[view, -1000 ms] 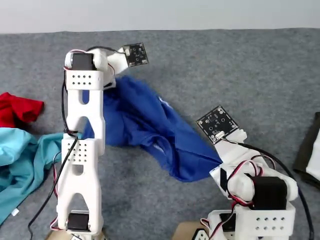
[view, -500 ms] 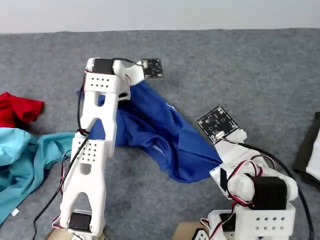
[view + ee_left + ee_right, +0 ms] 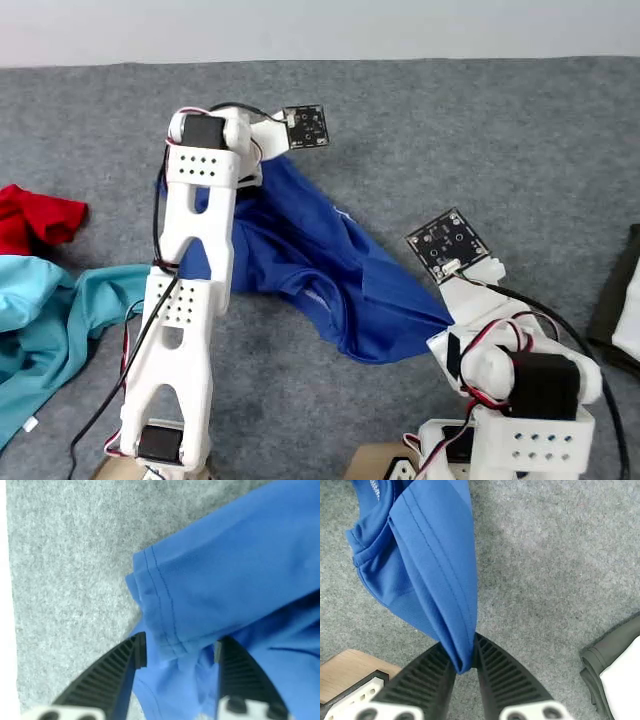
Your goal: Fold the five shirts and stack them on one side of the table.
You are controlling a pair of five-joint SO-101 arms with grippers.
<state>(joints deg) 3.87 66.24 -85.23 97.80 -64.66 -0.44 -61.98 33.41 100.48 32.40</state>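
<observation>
Blue shirt lies crumpled in the middle of the grey tabletop, running in a slant from upper left of centre down toward the lower right, between the two arms. A teal shirt is heaped at the left edge of the high view, with a bunched red shirt just above it. A dark garment with something white against it sits at the right edge, well apart from the blue one.

The left claw is at the blue shirt's upper end; its fingers stand wide apart, with a stitched hem of the cloth lying between them. The right claw is at the lower right end, pinched together on a folded, hemmed edge of the blue shirt, which hangs from its tips.
</observation>
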